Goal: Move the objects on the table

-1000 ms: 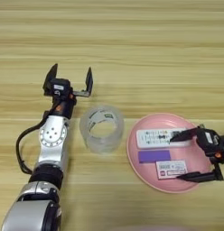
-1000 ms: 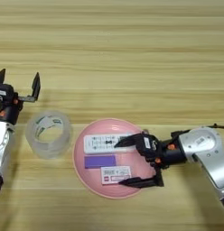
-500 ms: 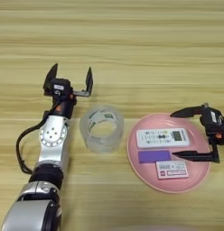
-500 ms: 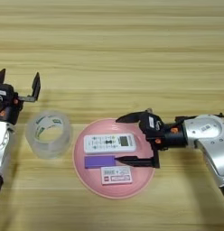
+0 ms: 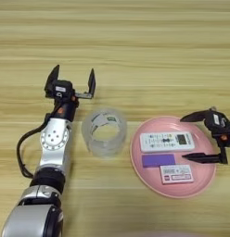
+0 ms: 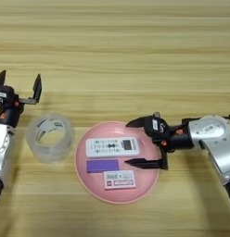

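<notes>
In the left eye view, our right gripper (image 5: 202,137) stands at the right rim of the pink plate (image 5: 149,178), its jaws spread wide and holding nothing: one jaw lifted over the upper right rim, the other low over the plate's right side. A second ago these jaws reached in over the remote control (image 5: 167,141), and half a second ago they were already drawing back; now they have pulled clear toward the plate's edge. The remote lies just beyond the jaw tips, flat on the plate. Next to it lies the purple block (image 5: 158,160), and the white box (image 5: 175,174) with its red edge lies past that, nearer to us than the lower jaw. Nothing on the plate has left it.

Our left gripper (image 5: 72,82) is parked, jaws apart and pointing away from us, with the clear tape roll (image 5: 104,131) on the worktop (image 5: 135,46) just behind them and to one side. It has not moved.

In the right eye view, the right gripper (image 6: 137,142) shows the same spread: the remote (image 6: 112,146) sits directly ahead of the open jaws, and the box (image 6: 119,179) sits ahead of and just outside the lower one.

We judge the retreat an aborted or re-aimed grasp, so both objects are still to be moved.
</notes>
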Motion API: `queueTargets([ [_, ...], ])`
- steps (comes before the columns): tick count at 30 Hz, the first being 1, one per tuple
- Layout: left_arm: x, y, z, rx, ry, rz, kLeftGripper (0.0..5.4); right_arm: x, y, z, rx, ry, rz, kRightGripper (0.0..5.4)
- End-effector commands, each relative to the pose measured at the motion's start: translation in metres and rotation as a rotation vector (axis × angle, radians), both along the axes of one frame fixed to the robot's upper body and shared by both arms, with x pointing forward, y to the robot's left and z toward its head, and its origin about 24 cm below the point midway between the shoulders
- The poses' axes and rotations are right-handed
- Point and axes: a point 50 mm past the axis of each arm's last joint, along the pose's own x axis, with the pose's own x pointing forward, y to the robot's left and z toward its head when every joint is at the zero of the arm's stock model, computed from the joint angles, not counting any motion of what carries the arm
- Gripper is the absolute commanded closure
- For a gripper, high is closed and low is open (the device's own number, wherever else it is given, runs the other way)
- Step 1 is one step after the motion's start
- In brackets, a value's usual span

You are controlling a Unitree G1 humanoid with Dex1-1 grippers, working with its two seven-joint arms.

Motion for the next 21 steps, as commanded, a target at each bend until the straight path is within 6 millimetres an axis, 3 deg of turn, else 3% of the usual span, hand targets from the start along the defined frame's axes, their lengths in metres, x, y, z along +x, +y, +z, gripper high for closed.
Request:
queueTargets([
  [1, 0.002, -0.001, 0.003, -0.009, -0.016, -0.001, 0.00, 0.003, 0.003, -0.001, -0.022, 0.006, 0.024, 0.02],
  [21, 0.000, -0.001, 0.001, -0.008, -0.008, 0.000, 0.00, 0.016, 0.007, -0.019, -0.055, 0.071, -0.010, 0.02],
])
